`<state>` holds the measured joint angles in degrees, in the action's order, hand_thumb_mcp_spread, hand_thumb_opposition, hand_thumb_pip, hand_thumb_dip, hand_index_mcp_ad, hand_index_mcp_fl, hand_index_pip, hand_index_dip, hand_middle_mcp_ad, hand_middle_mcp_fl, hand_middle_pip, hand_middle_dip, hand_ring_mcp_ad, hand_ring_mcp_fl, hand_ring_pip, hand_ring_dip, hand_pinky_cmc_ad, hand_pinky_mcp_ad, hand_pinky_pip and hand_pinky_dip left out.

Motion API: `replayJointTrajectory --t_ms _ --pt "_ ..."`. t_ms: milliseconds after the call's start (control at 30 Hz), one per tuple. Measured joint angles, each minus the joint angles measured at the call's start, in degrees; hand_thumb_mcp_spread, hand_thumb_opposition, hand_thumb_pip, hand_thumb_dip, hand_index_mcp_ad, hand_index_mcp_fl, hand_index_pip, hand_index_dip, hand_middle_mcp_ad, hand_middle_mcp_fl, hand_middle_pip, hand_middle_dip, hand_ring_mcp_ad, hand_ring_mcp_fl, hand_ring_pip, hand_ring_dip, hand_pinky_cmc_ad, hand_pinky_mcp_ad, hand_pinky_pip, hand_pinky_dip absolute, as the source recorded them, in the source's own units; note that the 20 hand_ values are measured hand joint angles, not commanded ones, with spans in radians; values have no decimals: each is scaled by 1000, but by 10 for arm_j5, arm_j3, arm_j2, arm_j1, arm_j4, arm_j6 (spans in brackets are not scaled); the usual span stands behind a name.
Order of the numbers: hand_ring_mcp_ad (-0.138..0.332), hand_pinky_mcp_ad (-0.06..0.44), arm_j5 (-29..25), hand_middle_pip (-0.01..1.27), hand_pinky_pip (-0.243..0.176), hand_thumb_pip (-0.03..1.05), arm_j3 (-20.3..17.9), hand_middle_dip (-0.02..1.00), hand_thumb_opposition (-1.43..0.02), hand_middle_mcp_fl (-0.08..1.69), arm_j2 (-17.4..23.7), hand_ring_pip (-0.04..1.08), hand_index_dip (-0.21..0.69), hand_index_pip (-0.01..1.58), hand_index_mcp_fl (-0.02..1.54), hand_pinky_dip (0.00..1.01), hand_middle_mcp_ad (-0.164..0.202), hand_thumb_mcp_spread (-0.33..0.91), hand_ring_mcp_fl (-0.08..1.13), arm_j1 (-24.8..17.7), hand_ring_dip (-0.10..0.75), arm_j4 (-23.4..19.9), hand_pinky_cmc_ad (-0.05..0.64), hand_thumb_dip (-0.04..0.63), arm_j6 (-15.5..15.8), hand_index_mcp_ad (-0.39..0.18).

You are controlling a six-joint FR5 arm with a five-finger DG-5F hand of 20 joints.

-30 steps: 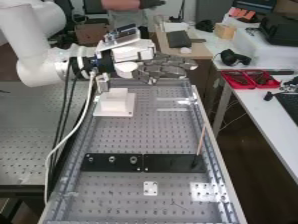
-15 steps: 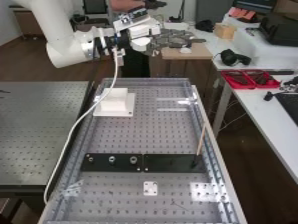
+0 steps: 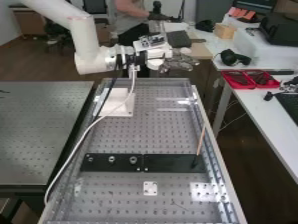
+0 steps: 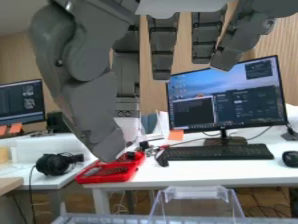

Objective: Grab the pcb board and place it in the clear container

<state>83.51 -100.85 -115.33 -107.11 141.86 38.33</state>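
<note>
The hand [image 3: 178, 61] is above the far end of the perforated bench, beyond the white block. In the wrist view the hand [image 4: 163, 47] has its fingers and thumb extended and apart, with nothing between them. A clear container [image 4: 197, 192] stands below the fingertips. In the high view, glossy edges that look like the clear container [image 3: 171, 109] lie on the bench's far right part, right of the white block and nearer the camera than the hand. I cannot pick out a pcb board with certainty.
A white block on a base [image 3: 120, 111] stands at the bench's far left, with the arm's cables hanging across it. Nearer are a black plate [image 3: 112, 162] and a thin upright stick [image 3: 201, 140]. Red trays [image 3: 239, 80] and a keyboard [image 4: 216, 152] lie on the white side table.
The hand moved farther from the high view's camera and came down a little. The arm's cables have swung across the white block. The fingers look extended throughout.
</note>
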Motion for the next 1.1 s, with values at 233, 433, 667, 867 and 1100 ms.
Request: replayJointTrajectory --t_ms 233,433,667,867,1100 --pt "216 185 -40 143 -28 583 31 140 -956 185 -46 87 -2 1482 583 211 77 532 44 -1 37 25 325 244 -1 -68" --pt "216 182 -56 143 -28 583 45 140 -956 185 -65 87 -2 1482 583 211 77 531 44 -2 37 38 325 244 -9 -68" --pt "216 185 -61 143 -28 583 45 140 -956 185 -69 86 -2 1482 583 211 77 534 44 -2 37 46 325 244 -11 -68" --pt "216 185 -55 140 -30 635 49 140 -976 147 -69 87 9 1405 552 265 75 517 31 0 37 76 328 253 -12 -105" --pt "216 180 -44 127 -75 635 43 140 -852 0 -63 73 5 674 89 476 77 372 3 5 37 92 325 236 -15 -119"
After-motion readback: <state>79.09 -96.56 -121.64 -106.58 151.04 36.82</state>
